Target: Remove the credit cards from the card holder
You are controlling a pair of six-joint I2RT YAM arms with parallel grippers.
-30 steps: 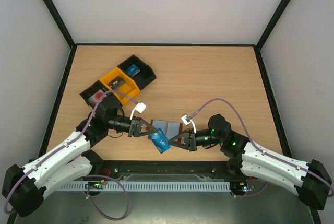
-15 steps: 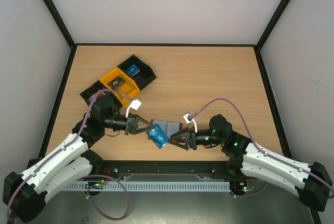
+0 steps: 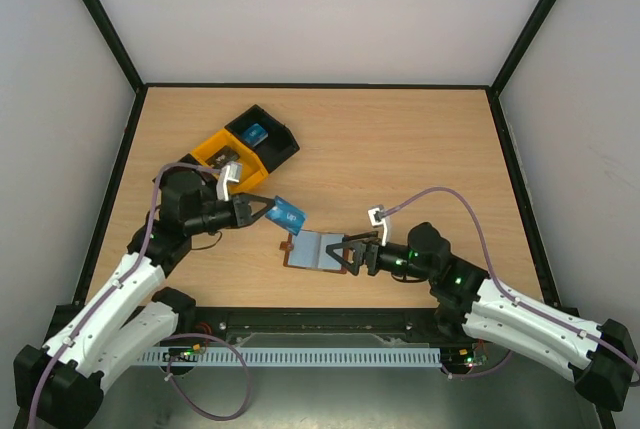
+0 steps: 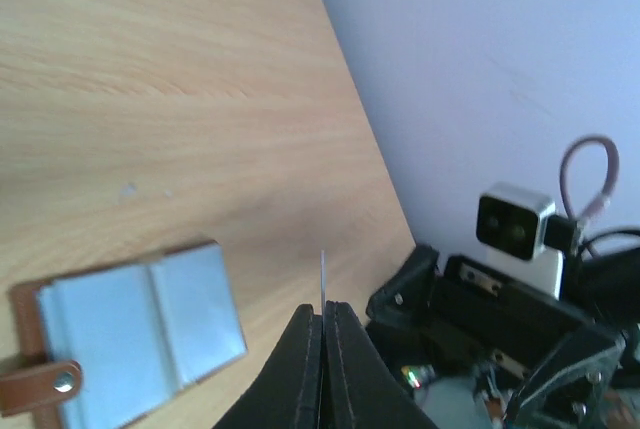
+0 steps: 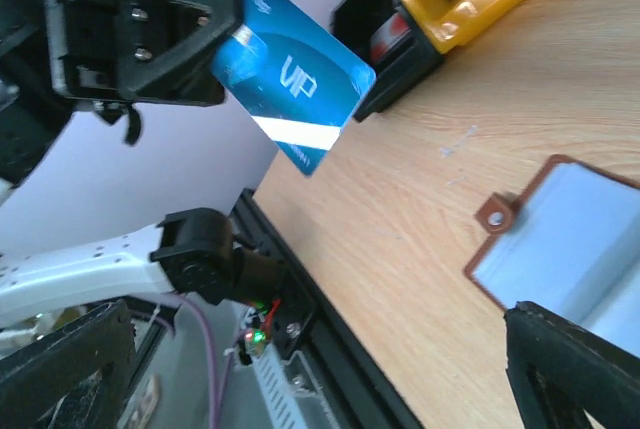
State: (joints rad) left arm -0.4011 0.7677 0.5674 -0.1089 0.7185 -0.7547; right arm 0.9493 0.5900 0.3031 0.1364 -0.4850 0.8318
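Note:
My left gripper [image 3: 262, 211] is shut on a blue credit card [image 3: 287, 213] and holds it in the air, left of and behind the card holder [image 3: 314, 250]. In the left wrist view the card [image 4: 323, 279] shows edge-on between the closed fingers [image 4: 305, 349]. The brown card holder [image 4: 140, 334] lies open on the table with its pale blue pockets up. My right gripper [image 3: 346, 253] stands wide open at the holder's right edge, with nothing in it. From the right wrist, the blue card [image 5: 290, 89] hangs above the holder [image 5: 580, 239].
Joined black and yellow trays [image 3: 262, 152] stand at the back left. A blue item [image 3: 254, 133] lies in the back black one and a grey card [image 3: 225, 157] in the yellow one. The black tray [image 5: 385, 44] beside it holds something red.
The left gripper has pulled the blue card out of the holder and carried it to the back left. The right gripper has opened and let go; the holder now lies flat.

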